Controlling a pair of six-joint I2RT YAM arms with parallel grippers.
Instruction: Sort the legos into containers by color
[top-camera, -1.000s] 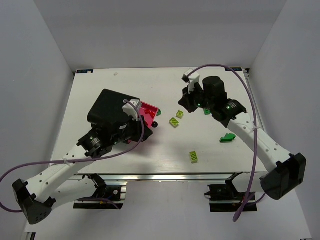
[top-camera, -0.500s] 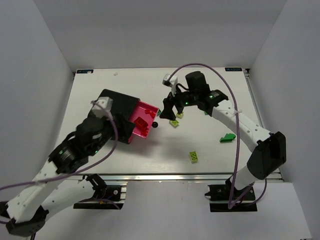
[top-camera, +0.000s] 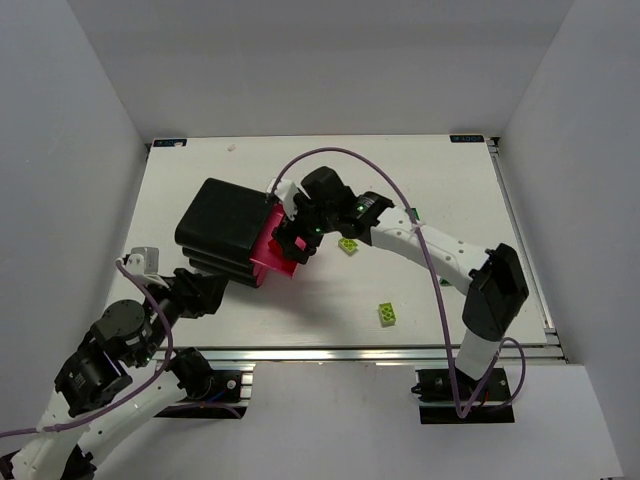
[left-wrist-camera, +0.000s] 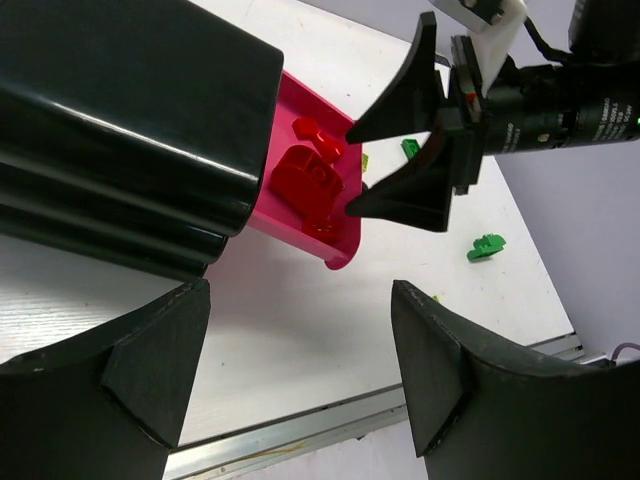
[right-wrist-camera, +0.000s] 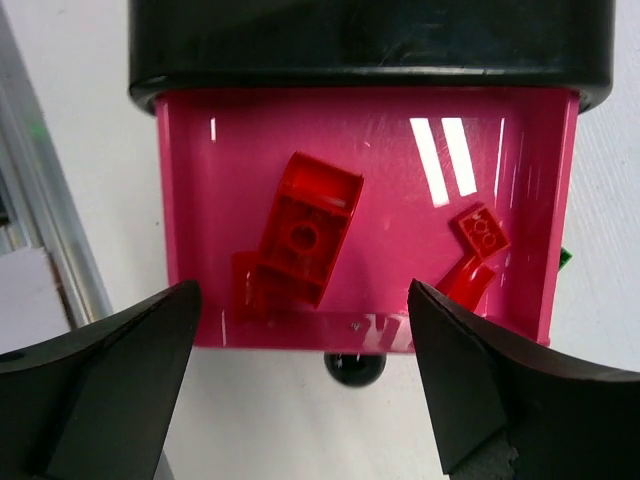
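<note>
**Sorting table (top-camera: 420, 170), overhead and wrist views.** The black cabinet (top-camera: 222, 222) lies at 9 o'clock of the table's centre. One pink drawer (right-wrist-camera: 400, 150) is drawn out of it toward 4 o'clock, and a round black knob (right-wrist-camera: 354, 368) is on the drawer front.

The drawer holds several red legos (right-wrist-camera: 308, 232). The largest lies left of centre in the right wrist view, with a small one touching it. Two more small ones sit near the opposite side wall.

The right gripper (right-wrist-camera: 303, 287) hangs directly over the open drawer, jaws spread wide with nothing between them. The left gripper (left-wrist-camera: 300, 370) sits at 7 o'clock of the cabinet, apart from it and facing the drawer. Its jaws are likewise wide apart and empty.

Loose pieces remain on the table. One lime lego (top-camera: 348, 244) lies near the drawer at 3 o'clock. The other lime lego (top-camera: 388, 314) lies at 4 o'clock of the drawer, near the front edge. Two dark green legos (left-wrist-camera: 487, 246) show in the left wrist view, beyond the right gripper. In the overhead view the right arm hides them.
</note>
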